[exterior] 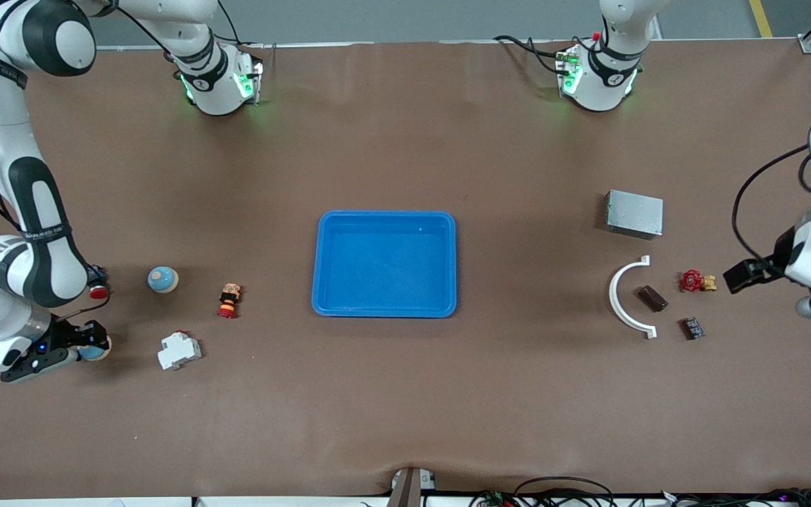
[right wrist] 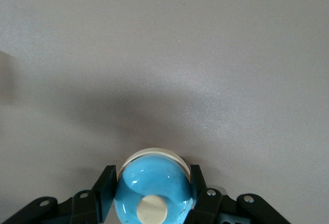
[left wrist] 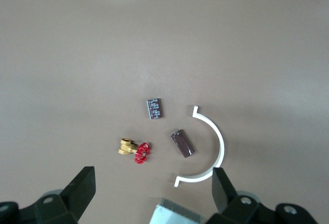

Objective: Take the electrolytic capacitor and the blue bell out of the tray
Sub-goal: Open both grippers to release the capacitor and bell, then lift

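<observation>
Your right end effector (right wrist: 151, 196) is clenched around the blue bell (right wrist: 151, 190), a glossy blue dome with a pale knob, low over the surface (exterior: 405, 408) at the right arm's end, well apart from the tray (exterior: 384, 308). If you let go from any height, the rounded bell will probably roll, and it could knock into the white breaker-like block (exterior: 179, 350) just beside it. A second blue-and-tan dome (exterior: 162, 279) sits near there, so take care not to confuse the two.

Your left end effector (left wrist: 154, 196) is released, its fingers spread wide and grasping nothing, hovering over the left arm's end of the surface. Below it lie a dark brown cylinder (left wrist: 182, 144), which is likely the electrolytic capacitor though the view is too coarse to be sure, a white curved bracket (left wrist: 218, 142), a small dark chip-like block (left wrist: 154, 108) and a red-handled brass valve (left wrist: 134, 150). Lowering that arm carelessly could scatter this tight cluster.

The bright-blue tray sits at the middle of the surface and holds nothing. The small grey metal box (exterior: 634, 213) appears closed, and its contents are hidden.
</observation>
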